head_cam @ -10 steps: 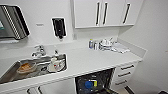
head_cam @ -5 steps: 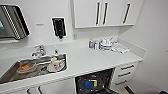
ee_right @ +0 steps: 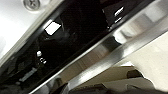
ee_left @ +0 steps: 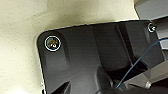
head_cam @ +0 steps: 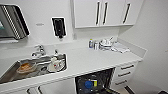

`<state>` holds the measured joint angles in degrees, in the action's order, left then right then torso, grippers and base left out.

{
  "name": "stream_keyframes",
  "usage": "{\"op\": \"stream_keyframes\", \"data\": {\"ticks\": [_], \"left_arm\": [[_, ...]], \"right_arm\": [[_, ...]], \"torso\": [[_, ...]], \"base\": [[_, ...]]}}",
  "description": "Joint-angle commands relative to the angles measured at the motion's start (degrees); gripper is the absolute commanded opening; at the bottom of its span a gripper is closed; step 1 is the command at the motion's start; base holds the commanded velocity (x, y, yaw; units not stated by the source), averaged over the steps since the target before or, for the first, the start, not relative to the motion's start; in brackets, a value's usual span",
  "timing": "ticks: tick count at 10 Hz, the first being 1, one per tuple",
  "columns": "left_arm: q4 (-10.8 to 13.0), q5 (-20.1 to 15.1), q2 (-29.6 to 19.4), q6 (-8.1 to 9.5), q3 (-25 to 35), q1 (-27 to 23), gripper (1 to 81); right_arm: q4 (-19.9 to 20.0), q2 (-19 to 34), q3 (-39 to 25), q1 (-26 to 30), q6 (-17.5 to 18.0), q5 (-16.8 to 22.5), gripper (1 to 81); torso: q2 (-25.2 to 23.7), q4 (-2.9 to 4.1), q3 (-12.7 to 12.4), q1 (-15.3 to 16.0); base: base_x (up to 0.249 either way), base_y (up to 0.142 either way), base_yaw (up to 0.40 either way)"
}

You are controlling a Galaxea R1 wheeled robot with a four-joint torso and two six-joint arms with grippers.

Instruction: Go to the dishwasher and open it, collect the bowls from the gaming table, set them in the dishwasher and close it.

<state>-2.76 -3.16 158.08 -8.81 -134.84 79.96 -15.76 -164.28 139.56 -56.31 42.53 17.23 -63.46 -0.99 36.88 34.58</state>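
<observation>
Nothing has shifted: the dishwasher [head_cam: 96, 83] under the counter [head_cam: 100, 62] stays open, a blue bowl [head_cam: 88, 84] inside; whether either pincer is closed, I cannot tell.

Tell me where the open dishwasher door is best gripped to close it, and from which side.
Probably the free outer edge of the dishwasher door, come at from below and lifted toward the counter. The door hangs open under the counter, exposing the dark interior with a blue bowl inside. The right wrist view shows a long steel edge, an even lip.
</observation>
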Motion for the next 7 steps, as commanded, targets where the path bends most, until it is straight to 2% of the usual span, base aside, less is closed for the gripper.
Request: {"op": "stream_keyframes", "data": {"ticks": [1,5,7], "left_arm": [[-0.49,-3.61,-1.27,0.02,0.36,-2.48,81.1],[-0.41,-3.70,-0.83,0.02,0.36,-2.48,81.1],[-0.32,-3.70,-0.56,0.02,0.28,-2.48,81.1]], "right_arm": [[6.60,3.03,-3.05,18.27,1.41,-3.61,81.1],[15.30,12.96,-17.97,32.05,1.41,-1.86,81.1],[17.86,16.84,-24.58,35.77,1.33,-2.72,81.1]], "torso": [[0.00,0.00,0.00,0.00],[0.00,0.00,0.02,-0.02],[0.00,0.00,0.05,0.02]], "base": [[0.000,0.000,0.000],[0.000,0.000,0.000],[0.000,0.000,0.000]]}}
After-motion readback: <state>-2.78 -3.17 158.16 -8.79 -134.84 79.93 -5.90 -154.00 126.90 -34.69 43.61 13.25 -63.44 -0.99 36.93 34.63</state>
